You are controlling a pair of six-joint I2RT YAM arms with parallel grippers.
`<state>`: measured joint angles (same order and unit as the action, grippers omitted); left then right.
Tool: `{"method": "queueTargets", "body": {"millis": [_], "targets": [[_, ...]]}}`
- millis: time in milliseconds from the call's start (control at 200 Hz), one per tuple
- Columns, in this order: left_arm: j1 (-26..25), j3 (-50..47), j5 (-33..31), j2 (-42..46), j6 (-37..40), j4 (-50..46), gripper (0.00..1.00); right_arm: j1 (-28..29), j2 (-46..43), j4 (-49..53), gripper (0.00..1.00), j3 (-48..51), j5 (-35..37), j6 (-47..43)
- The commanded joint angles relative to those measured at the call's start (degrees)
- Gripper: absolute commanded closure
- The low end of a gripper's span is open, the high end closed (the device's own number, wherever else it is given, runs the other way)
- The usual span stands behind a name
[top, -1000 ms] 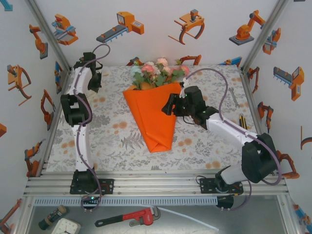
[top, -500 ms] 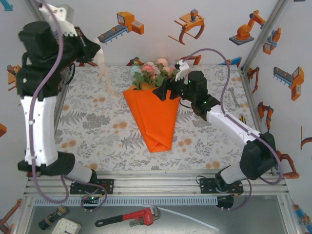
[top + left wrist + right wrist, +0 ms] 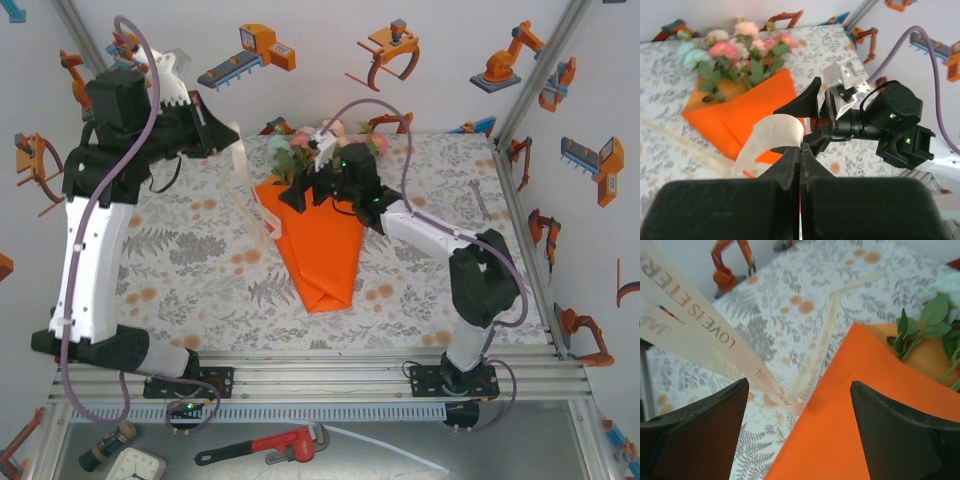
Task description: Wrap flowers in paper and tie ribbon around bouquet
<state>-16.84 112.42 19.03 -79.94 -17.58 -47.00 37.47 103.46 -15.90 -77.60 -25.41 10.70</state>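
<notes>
Left gripper [image 3: 228, 140]: closed on the ribbon [image 3: 241, 170]; in its wrist view we see the fingertips pinching a curled loop. Over the last second this arm has risen from the table's far left and swung toward the middle, lifting the ribbon with it.
Right gripper [image 3: 300, 196]: fingers wide apart, holding nothing. It has crossed from the cone's right side to its upper left edge.
Ribbon: hangs from the left gripper down to the cloth [image 3: 200, 260] just beside the bouquet's left edge. In the right wrist view it runs ahead of the open fingers.
Bouquet [image 3: 322, 245]: lies mid-table, paper [image 3: 747, 107] already folded into a cone, flowers [image 3: 312, 145] at the far end.
Meaning: we judge wrapping done and tying begun; the right gripper looks placed to take the ribbon's lower stretch.
</notes>
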Motion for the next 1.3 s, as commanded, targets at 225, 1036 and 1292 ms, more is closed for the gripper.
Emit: {"method": "queueTargets", "body": {"millis": [225, 1036, 1292], "targets": [[7.79, -38.02, -13.96, 28.18, -1.97, -2.57, 1.00, 7.55, 19.89, 27.55, 0.34, -29.42, 14.45, 7.57], [8.32, -62.06, -14.62, 36.90, -14.09, 1.82, 0.90, 14.80, 57.76, 36.60, 0.33, -70.11, 35.01, 8.48], [8.44, -63.11, -13.62, 37.18, -15.29, 3.93, 0.90, 16.74, 60.10, 38.43, 0.42, -69.69, 35.44, 9.28]]}}
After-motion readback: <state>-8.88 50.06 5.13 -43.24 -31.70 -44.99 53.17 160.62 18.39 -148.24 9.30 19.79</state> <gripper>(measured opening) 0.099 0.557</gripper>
